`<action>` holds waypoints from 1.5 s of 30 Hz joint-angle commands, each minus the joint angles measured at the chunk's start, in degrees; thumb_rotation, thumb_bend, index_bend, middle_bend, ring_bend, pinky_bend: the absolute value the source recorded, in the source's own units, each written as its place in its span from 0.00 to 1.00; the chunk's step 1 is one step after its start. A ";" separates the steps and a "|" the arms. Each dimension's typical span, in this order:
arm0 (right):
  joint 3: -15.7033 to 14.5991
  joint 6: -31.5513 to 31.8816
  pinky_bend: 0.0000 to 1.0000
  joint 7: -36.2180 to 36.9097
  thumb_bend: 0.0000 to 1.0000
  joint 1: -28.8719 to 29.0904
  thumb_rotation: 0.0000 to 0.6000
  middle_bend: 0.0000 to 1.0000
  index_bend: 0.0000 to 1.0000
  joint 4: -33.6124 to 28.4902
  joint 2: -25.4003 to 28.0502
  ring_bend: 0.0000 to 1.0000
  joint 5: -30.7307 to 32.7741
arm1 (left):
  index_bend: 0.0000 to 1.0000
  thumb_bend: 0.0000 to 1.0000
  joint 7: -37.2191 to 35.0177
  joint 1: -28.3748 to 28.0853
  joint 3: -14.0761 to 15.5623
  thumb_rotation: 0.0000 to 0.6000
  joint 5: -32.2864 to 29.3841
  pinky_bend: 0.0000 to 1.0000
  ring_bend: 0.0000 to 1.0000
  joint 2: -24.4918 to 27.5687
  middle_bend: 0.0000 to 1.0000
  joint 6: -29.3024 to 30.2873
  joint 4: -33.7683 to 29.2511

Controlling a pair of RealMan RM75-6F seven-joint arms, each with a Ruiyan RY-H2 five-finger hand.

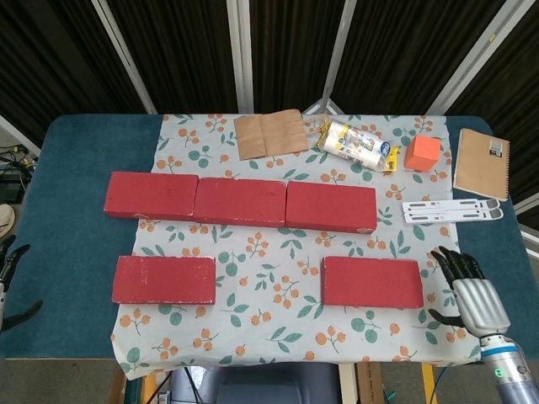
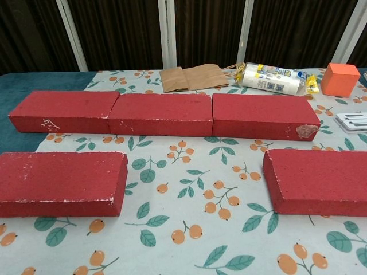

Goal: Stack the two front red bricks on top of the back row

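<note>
Both front red bricks, left (image 1: 164, 279) and right (image 1: 371, 282), lie flat on the cloth before the back row (image 1: 240, 202); nothing is stacked. My right hand (image 1: 473, 296) hovers beside the right brick, fingers spread, empty. My left hand (image 1: 10, 278) is barely visible; its state is unclear.

Along the back edge of my desk (image 1: 67, 168), on the floral cloth (image 1: 278, 290), lie a brown paper bag (image 1: 269, 133), a labelled plastic-wrapped white roll and an orange cube (image 1: 422, 152). Near the back right corner rests a brown notebook (image 1: 482, 163), with a white flat strip (image 1: 455, 210) just in front of it.
</note>
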 commanded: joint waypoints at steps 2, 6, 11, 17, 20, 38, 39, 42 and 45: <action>-1.64 -8.68 0.00 -1.85 0.20 4.51 1.00 0.00 0.01 -7.63 5.76 0.00 1.61 | 0.15 0.16 -0.03 -0.08 0.42 1.00 0.67 0.06 0.00 0.10 0.05 -0.23 -0.17; -1.47 -13.14 0.00 -4.56 0.20 6.65 1.00 0.00 0.00 -12.24 7.12 0.00 5.40 | 0.15 0.16 -0.50 -0.03 0.26 1.00 0.26 0.06 0.00 0.27 0.04 -0.30 -0.05; -0.79 -16.14 0.00 -9.39 0.20 9.22 1.00 0.00 0.00 -15.56 6.22 0.00 8.34 | 0.15 0.16 -0.97 -0.18 0.44 1.00 0.21 0.06 0.00 0.63 0.04 -0.94 -0.13; 0.85 -17.35 0.00 -15.58 0.20 12.13 1.00 0.00 0.00 -18.09 2.99 0.00 13.58 | 0.15 0.16 -1.55 -0.01 0.46 1.00 0.36 0.06 0.00 0.87 0.04 -0.65 -0.10; 1.64 -17.86 0.00 -17.74 0.20 13.65 1.00 0.00 0.00 -18.47 1.22 0.00 16.61 | 0.15 0.16 -2.03 0.10 0.35 1.00 0.06 0.06 0.00 1.09 0.04 -0.56 -0.10; 2.40 -16.61 0.00 -26.46 0.20 19.45 1.00 0.00 0.00 -16.42 -5.75 0.00 27.80 | 0.15 0.16 -2.90 0.85 -0.17 1.00 -0.10 0.06 0.00 1.25 0.04 1.04 0.18; 2.40 -16.34 0.00 -26.85 0.20 19.65 1.00 0.00 0.00 -16.18 -6.05 0.00 28.34 | 0.15 0.16 -2.82 0.89 -0.17 1.00 -0.07 0.06 0.00 1.23 0.04 1.13 0.19; 2.27 -15.87 0.00 -28.15 0.20 20.36 1.00 0.00 0.00 -15.58 -6.74 0.00 30.31 | 0.15 0.16 -2.50 0.94 -0.21 1.00 -0.10 0.06 0.00 1.14 0.04 1.18 0.18; 2.17 -15.68 0.00 -28.69 0.20 20.95 1.00 0.00 0.00 -15.37 -7.00 0.00 31.77 | 0.15 0.16 -2.13 0.91 -0.27 1.00 -0.17 0.06 0.00 1.01 0.04 1.12 0.11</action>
